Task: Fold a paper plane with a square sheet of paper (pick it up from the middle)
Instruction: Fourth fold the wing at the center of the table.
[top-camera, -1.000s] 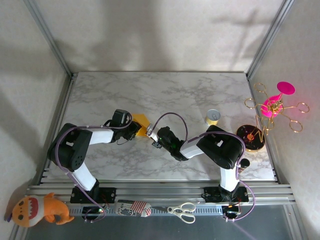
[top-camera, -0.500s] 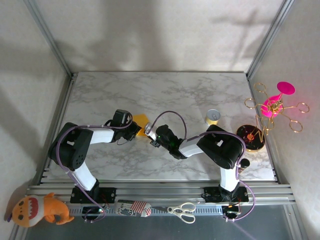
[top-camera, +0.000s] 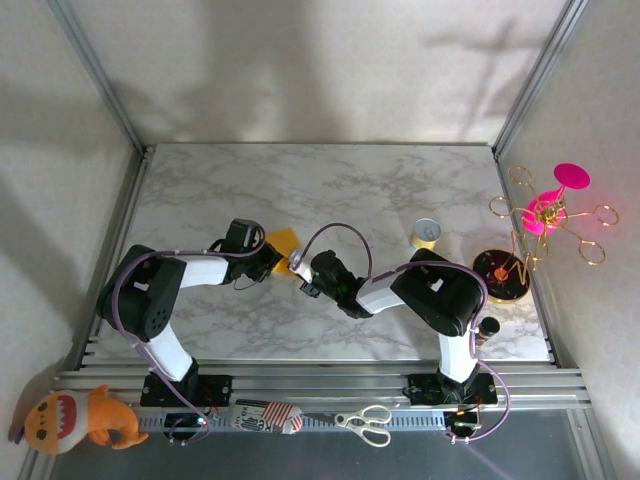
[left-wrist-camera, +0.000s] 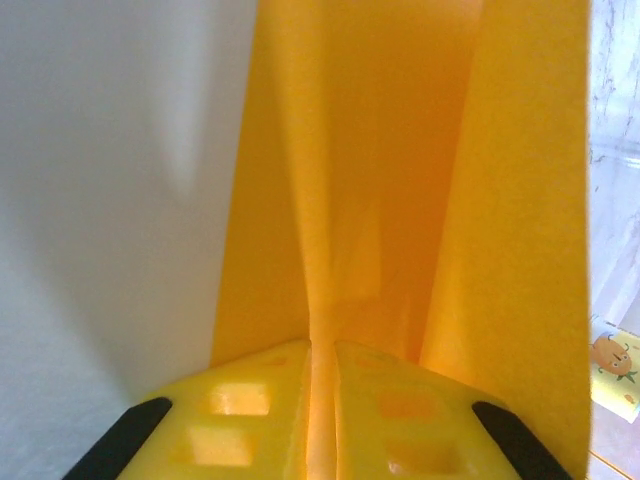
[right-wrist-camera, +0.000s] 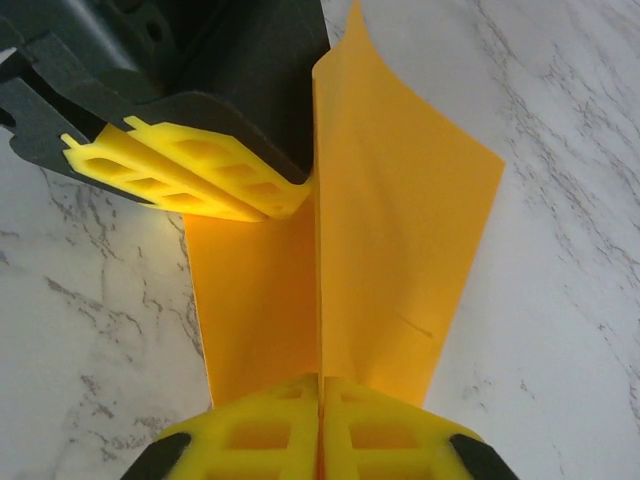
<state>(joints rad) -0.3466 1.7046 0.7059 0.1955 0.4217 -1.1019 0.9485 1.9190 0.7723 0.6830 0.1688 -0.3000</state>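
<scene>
The orange-yellow square sheet of paper (top-camera: 284, 244) is held between both grippers near the middle of the marble table. It is bent along a raised centre ridge (right-wrist-camera: 318, 250), with one flap (right-wrist-camera: 400, 260) to the right and one flap (right-wrist-camera: 255, 300) to the left. My right gripper (right-wrist-camera: 320, 385) is shut on the near end of that ridge. My left gripper (left-wrist-camera: 322, 350) is shut on the ridge from the opposite side, and its yellow fingers (right-wrist-camera: 200, 170) show in the right wrist view at the paper's far corner. No finished paper plane is in view.
A small yellow-labelled can (top-camera: 426, 234) stands behind the right arm. A pink and gold wire stand (top-camera: 545, 215) and a dark round disc (top-camera: 500, 272) are at the right edge. Scissors (top-camera: 365, 420), a striped item (top-camera: 265, 415) and an orange plush toy (top-camera: 80, 420) lie on the front rail.
My right gripper has slid a little left and toward the back, closing in on the left gripper. The paper between them has bunched up slightly.
</scene>
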